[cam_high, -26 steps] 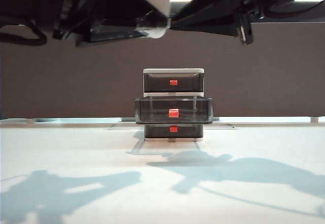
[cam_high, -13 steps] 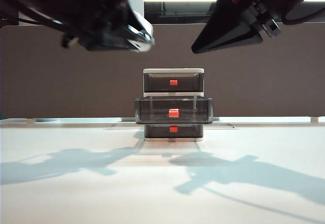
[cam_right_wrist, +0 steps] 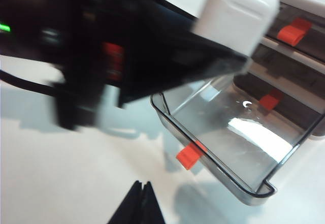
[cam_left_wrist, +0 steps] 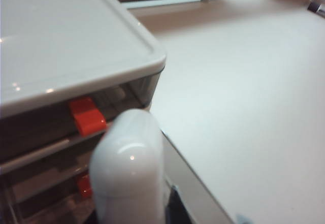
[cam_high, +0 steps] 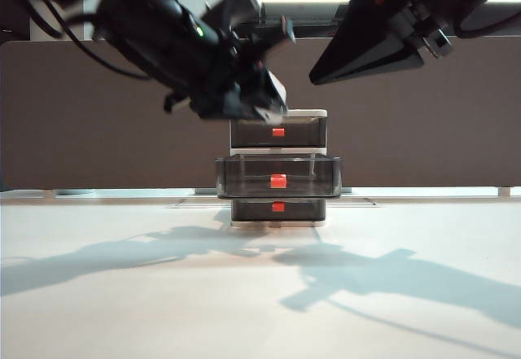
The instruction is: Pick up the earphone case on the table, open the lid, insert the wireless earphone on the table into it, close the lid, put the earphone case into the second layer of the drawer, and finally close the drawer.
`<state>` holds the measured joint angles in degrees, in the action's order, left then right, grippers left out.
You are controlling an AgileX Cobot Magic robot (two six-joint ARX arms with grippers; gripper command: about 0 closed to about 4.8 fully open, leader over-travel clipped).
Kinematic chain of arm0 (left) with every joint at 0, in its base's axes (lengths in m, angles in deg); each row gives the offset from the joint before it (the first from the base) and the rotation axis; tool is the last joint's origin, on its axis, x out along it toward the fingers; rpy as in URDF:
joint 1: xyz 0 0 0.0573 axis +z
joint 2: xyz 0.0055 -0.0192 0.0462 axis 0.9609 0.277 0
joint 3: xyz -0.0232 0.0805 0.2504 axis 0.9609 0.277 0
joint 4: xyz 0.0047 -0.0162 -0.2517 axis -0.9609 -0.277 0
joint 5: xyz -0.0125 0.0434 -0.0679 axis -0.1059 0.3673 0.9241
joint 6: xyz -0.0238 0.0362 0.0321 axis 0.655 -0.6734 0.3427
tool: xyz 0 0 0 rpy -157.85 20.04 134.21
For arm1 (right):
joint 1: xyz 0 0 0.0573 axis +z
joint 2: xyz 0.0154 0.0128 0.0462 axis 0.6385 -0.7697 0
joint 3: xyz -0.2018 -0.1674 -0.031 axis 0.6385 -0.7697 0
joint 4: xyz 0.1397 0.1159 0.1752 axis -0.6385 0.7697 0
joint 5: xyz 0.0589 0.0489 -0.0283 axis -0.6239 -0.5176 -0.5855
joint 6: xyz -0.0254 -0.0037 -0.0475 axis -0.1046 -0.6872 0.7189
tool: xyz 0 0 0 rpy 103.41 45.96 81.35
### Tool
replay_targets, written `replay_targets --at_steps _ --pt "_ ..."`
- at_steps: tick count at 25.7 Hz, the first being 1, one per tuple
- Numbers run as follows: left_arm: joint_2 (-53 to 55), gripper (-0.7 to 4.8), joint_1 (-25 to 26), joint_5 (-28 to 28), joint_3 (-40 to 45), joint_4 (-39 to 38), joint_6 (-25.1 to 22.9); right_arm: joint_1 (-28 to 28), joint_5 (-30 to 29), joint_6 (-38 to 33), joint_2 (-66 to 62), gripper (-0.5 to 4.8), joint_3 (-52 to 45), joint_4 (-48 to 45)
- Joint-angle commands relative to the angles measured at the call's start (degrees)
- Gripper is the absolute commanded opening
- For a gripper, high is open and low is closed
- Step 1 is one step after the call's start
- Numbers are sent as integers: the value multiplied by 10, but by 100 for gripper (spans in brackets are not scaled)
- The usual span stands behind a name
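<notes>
The left claw (cam_high: 264,102) is shut around the earphone case (cam_left_wrist: 129,168). The case is white and shiny, and its lid looks closed. It sticks out of the claw long way first, with its round end pointing at the drawer (cam_high: 278,168).

Just under and past the case is the second layer of the drawer (cam_right_wrist: 228,142). It is pulled out and its top is open. It looks empty inside. Its red handle (cam_right_wrist: 190,155) faces the front. In the outside view, the left claw hangs up beside the top tier, with its tips above the open tray, so the case mainly has to go down to drop in.

The right claw (cam_right_wrist: 139,203) is closed tight and holds nothing. It waits up high on the right side, farther away. The left arm is the near one.

The white counter (cam_high: 260,294) below is bare, with only shadows.
</notes>
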<state>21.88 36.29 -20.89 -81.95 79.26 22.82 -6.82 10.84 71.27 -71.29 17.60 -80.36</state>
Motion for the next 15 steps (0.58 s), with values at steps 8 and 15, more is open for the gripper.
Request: replay_targets --at_steps 8,15 --pt "31 95 0 2 -4 -12 -1 0 1 0 3 -1 3 -4" --pt "31 239 0 2 -4 -12 -1 0 1 0 2 -1 3 4"
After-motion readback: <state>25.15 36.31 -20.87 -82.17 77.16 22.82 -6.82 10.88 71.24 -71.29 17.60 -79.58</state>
